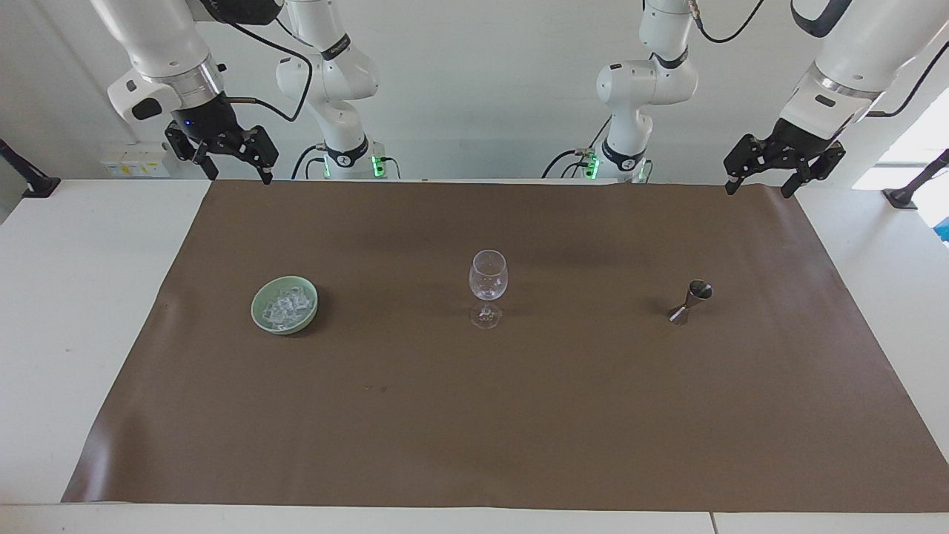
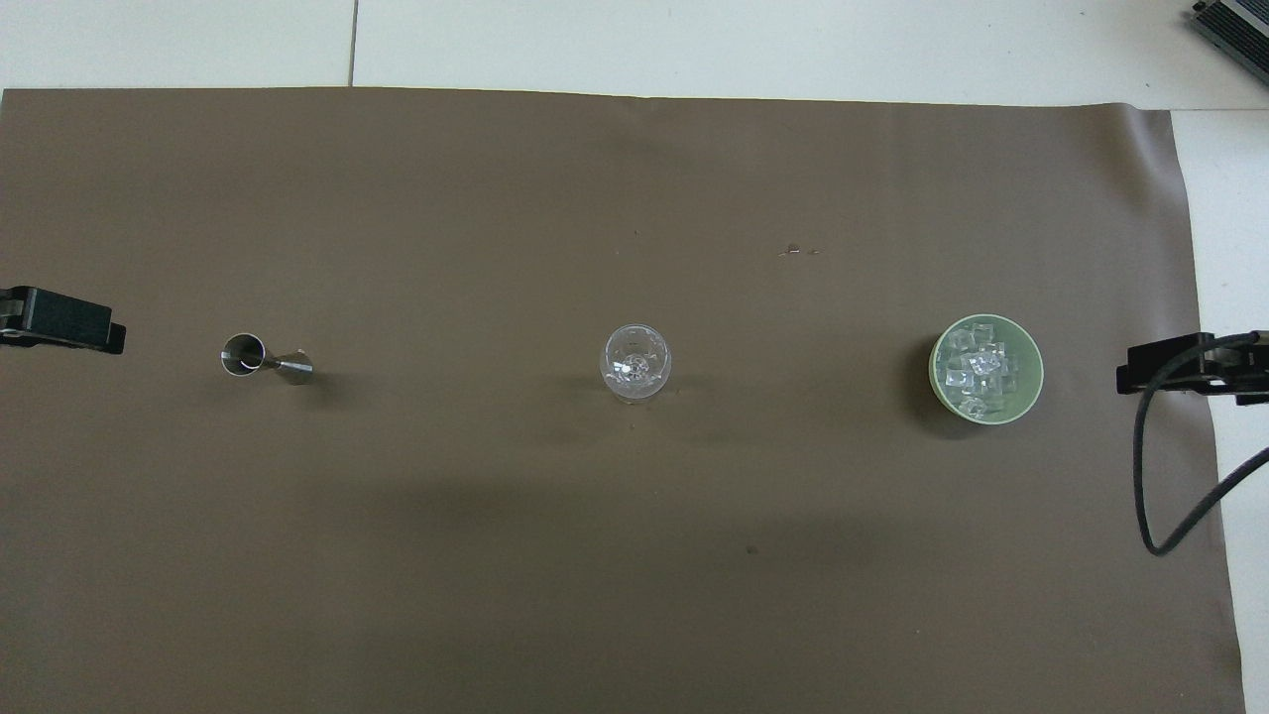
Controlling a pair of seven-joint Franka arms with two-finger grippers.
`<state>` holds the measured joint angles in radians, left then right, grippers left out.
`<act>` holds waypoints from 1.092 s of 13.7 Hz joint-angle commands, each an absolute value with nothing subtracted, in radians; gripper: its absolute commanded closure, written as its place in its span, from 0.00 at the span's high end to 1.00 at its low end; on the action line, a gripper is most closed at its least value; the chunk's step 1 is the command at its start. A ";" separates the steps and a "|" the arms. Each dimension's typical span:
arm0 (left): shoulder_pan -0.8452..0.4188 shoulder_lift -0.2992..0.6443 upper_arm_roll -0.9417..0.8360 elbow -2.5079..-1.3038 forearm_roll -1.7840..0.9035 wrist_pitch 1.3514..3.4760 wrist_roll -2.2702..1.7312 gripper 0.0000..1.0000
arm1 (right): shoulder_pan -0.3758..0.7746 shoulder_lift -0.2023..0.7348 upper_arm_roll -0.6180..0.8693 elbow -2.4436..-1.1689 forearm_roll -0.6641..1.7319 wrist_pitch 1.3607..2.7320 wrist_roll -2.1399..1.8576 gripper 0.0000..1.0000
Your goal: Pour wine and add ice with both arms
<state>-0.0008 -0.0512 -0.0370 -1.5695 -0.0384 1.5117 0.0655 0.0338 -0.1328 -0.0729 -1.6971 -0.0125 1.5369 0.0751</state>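
Observation:
A clear stemmed glass stands upright mid-mat. The ice is several small clear cubes in a pale green bowl toward the right arm's end. A metal jigger stands toward the left arm's end. No wine is in view. My left gripper hangs open and empty over the mat's edge at its own end. My right gripper is open and empty too, up over the mat's edge at its own end.
A brown mat covers most of the white table. A black cable loops down from the right arm beside the mat's edge. Both arm bases stand at the robots' edge of the table.

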 commanded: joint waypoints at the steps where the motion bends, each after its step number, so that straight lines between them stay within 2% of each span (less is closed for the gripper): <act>1: -0.023 -0.066 -0.025 -1.588 -0.037 1.512 0.071 1.00 | 0.026 -0.150 -0.069 -1.715 0.009 1.539 0.064 1.00; 15: -0.034 -0.060 -0.025 -1.580 -0.049 1.552 0.072 1.00 | 0.026 -0.150 -0.069 -1.715 0.009 1.539 0.064 1.00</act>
